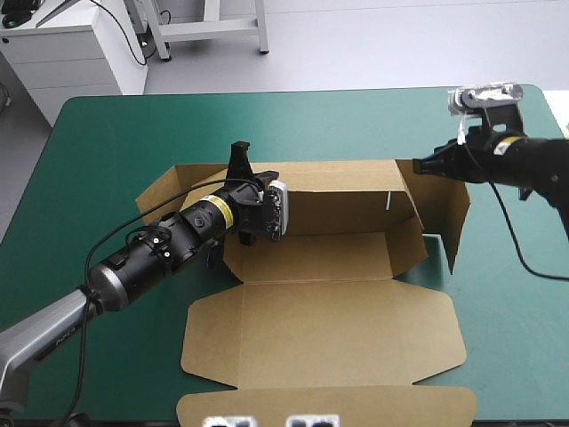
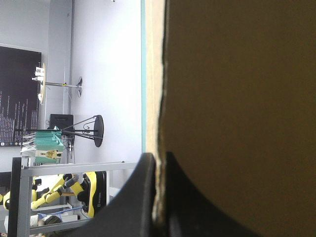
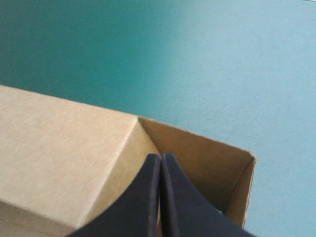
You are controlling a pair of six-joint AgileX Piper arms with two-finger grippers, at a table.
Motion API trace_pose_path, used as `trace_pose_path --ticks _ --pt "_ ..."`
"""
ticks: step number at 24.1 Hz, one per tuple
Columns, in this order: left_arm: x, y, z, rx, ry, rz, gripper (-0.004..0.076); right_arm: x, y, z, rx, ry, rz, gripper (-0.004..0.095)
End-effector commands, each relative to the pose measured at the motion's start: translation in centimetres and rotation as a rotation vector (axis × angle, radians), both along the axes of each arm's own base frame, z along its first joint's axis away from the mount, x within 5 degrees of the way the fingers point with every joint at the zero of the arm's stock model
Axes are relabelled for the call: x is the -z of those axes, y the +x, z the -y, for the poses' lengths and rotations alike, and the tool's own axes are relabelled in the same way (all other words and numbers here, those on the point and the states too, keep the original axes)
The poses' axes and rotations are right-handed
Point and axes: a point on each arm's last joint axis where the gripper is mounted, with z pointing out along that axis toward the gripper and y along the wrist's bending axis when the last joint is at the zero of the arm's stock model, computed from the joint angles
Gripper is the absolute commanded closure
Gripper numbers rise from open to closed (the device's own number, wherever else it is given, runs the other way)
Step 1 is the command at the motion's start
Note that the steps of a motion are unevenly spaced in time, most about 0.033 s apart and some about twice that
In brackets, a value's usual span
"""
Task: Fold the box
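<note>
Brown box of matte, creased board lies mid-table on the smooth teal-green cover, far wall and right end flap raised, lid flat toward the near edge, left gripper clamped on the far wall's edge toward its left end, right gripper closed and empty, near the far right corner.

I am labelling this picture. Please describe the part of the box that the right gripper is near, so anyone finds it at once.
The brown box lies half folded in the middle of the teal-green table. The right gripper has its jaws shut on nothing near its far right corner, where a flap stands upright, unlike the flat lid.
</note>
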Motion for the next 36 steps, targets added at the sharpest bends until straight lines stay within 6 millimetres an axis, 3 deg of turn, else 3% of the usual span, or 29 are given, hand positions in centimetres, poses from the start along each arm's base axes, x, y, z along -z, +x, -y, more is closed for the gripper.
trace_pose_path --ticks 1,10,19,23,28,36 --pt "-2.2 -0.4 -0.2 0.008 -0.071 0.058 0.0733 -2.0 2.5 0.1 0.034 -0.016 0.028 0.0924" --pt "-2.3 -0.4 -0.2 0.01 -0.072 0.062 0.0733 -0.8 8.9 -0.6 0.039 0.001 -0.138 0.0924" --pt "-2.3 -0.4 -0.2 0.009 -0.074 0.06 0.0733 3.3 12.3 -0.9 0.067 0.011 -0.32 0.0924" --pt "-2.3 -0.4 -0.2 0.009 -0.074 0.06 0.0733 3.8 12.5 -0.8 0.072 -0.004 -0.333 0.0924" --pt "-2.2 -0.4 -0.2 0.008 -0.073 0.059 0.0733 6.0 11.4 -0.9 0.049 -0.008 -0.426 0.0924" --pt "-2.0 -0.2 -0.6 -0.013 -0.057 0.043 0.0732 5.2 8.3 -1.0 0.0 0.004 -0.422 0.0926"
